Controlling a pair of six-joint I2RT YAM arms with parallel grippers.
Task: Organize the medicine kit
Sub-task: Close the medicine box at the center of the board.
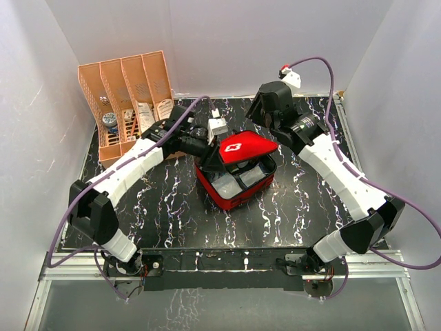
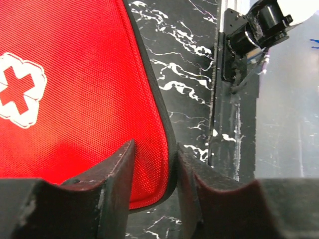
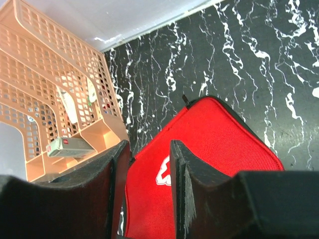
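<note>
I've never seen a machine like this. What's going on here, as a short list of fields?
Kit: medicine kit, red, mid-table, lid raised part-open
Inside: clear packets
Left hand: fingers on either side of the lid's corner; grip unclear
Right hand: open, hovering behind the lid
Far left corner: orange rack holding small supplies

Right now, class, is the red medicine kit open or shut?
Open. On the medicine kit, the lid is raised, and the top view shows pale packets inside.
</note>
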